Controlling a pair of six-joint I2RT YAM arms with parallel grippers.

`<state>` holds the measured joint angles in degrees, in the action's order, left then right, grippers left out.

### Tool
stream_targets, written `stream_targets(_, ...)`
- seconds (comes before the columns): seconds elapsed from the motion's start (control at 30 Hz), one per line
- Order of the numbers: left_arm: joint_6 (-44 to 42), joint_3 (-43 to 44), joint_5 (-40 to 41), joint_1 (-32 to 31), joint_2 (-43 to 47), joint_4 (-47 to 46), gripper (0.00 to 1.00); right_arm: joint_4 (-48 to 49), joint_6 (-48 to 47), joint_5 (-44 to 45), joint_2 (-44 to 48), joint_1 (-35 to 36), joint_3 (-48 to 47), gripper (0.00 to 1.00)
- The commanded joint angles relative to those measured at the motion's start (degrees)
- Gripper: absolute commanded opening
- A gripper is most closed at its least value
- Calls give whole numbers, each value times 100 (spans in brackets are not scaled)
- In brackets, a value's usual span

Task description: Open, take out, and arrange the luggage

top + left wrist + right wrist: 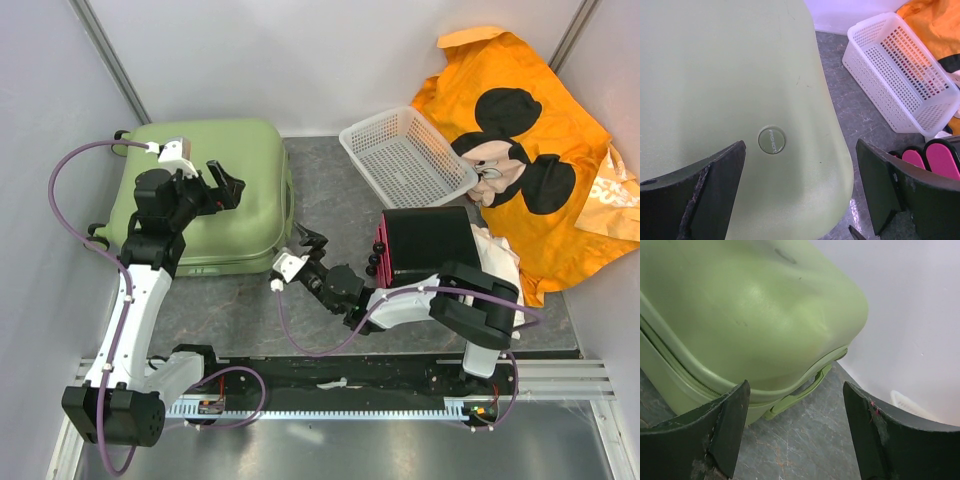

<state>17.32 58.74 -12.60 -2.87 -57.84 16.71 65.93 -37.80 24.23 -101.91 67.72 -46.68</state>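
Luggage (250, 160): closed, lying flat at the far left of the table (325, 190), zip seam shut along its near side. My left gripper (228, 183) hangs over the right part of the lid, jaws wide, nothing held. My right gripper (306, 240) sits low just beside the case's near right corner, jaws spread, empty. White basket (405, 155) and black box (430, 240) stand to the right, apart from the case.
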Motion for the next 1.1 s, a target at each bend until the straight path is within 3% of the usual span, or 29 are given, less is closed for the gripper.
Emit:
stream_targets(0.0, 78, 15, -111, 15, 107, -63, 98, 341, -552, 108, -320, 39, -78, 83)
stream_targets(0.87, 61, 41, -129, -3, 89, -45, 98, 473, -1782, 20, -1261, 39, -746, 82)
stream_targets(1.07, 61, 41, -128, -11, 115, -45, 98, 1113, -2082, 178, -1481, 48, -861, 81)
